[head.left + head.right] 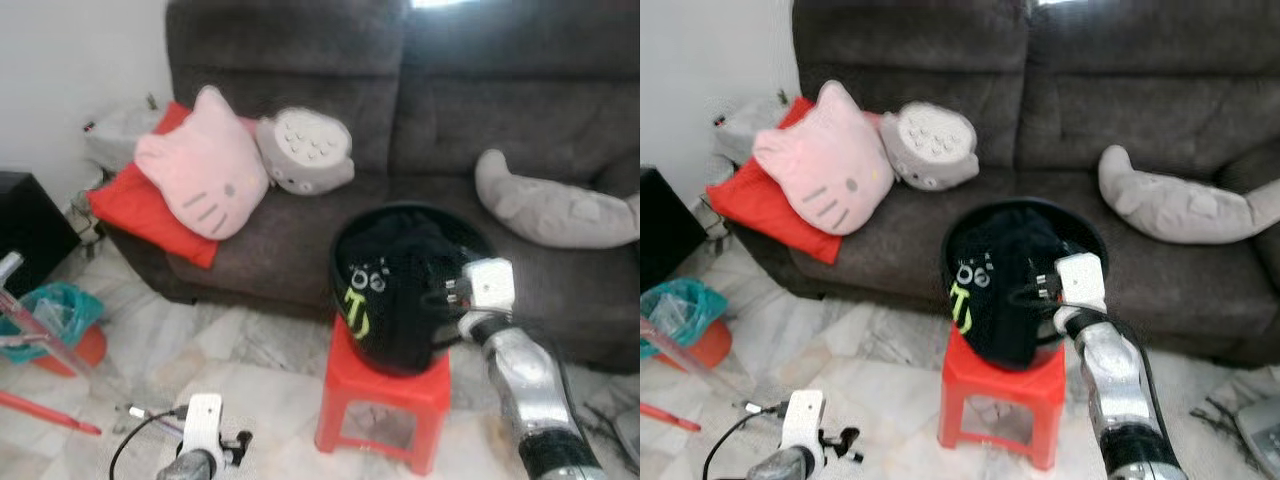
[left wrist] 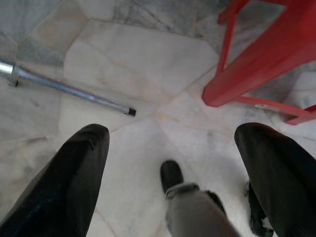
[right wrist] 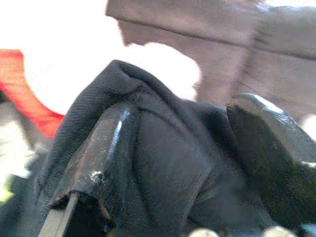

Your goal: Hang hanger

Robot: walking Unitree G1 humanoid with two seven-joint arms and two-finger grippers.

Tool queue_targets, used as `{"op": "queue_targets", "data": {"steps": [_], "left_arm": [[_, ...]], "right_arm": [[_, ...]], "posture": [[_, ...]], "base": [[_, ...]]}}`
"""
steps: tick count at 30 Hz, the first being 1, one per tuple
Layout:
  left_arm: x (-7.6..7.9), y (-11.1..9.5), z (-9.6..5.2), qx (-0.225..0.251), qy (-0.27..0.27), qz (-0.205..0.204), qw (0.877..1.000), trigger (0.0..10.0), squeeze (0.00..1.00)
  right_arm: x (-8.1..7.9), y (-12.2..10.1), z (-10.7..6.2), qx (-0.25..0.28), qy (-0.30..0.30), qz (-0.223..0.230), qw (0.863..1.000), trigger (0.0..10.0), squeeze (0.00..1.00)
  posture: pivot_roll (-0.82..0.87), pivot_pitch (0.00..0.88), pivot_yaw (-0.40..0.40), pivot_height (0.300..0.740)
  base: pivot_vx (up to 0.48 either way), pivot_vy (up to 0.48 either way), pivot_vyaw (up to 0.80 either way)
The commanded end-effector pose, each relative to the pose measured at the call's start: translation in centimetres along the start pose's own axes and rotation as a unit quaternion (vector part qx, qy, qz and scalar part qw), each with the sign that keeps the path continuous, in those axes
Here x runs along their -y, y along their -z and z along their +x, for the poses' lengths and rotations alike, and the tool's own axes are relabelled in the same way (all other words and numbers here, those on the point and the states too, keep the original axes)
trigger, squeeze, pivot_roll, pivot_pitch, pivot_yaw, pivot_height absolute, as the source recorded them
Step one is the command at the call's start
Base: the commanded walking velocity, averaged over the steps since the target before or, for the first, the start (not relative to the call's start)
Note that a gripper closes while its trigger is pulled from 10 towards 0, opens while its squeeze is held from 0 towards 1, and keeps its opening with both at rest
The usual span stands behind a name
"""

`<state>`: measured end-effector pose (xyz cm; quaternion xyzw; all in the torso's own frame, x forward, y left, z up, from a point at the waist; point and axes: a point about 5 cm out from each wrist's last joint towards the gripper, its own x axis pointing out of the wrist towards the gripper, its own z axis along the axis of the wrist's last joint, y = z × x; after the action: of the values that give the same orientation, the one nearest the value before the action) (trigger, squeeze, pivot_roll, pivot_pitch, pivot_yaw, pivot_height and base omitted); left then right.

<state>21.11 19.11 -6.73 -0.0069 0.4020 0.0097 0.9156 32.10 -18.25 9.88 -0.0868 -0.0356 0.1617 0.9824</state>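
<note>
Two head views show the right gripper (image 1: 440,300) reaching into a basket (image 1: 345,245) on a red stool (image 1: 1000,395), no hanger visible; its wrist view shows jaws spread around soft, limp black clothing (image 3: 163,163); left gripper (image 2: 173,173) hangs released over the floor (image 2: 148,74).

Both head cameras look forward and down at a dark sofa (image 1: 420,130) at 12 o'clock, while the left wrist camera faces the marble floor (image 2: 148,74) and the right wrist camera sits very close to black cloth (image 3: 163,163).
</note>
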Motion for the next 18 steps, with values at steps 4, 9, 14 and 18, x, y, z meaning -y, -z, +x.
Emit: {"op": "queue_targets", "data": {"steps": [4, 9, 14, 18], "left_arm": [[-0.27, 0.20, -0.07, -0.003, -0.005, 0.001, 1.000, 10.0, 0.00], [-0.20, 0.18, -0.06, -0.002, -0.004, 0.000, 1.000, 10.0, 0.00], [-0.13, 0.14, -0.05, -0.001, -0.003, 0.000, 1.000, 10.0, 0.00], [-0.09, 0.16, -0.05, -0.002, -0.001, -0.001, 1.000, 10.0, 0.00]], "right_arm": [[-0.65, -1.34, 0.93, 0.023, -0.050, -0.015, 0.998, 10.0, 0.00], [-1.10, -1.67, 1.23, 0.021, -0.098, -0.029, 0.995, 10.0, 0.00], [-0.75, -1.44, 1.40, 0.000, -0.110, -0.061, 0.992, 10.0, 0.00], [-0.35, -1.38, 1.49, -0.008, -0.109, -0.071, 0.991, 10.0, 0.00]], "posture": [[-0.13, 0.006, 0.051, 0.740], [-0.13, 0.009, 0.051, 0.740], [-0.13, 0.009, 0.051, 0.740], [-0.13, 0.010, 0.052, 0.740]], "base": [[0.264, 0.000, 0.00], [0.266, 0.000, 0.00], [0.265, 0.000, 0.00], [0.262, 0.000, 0.00]]}}
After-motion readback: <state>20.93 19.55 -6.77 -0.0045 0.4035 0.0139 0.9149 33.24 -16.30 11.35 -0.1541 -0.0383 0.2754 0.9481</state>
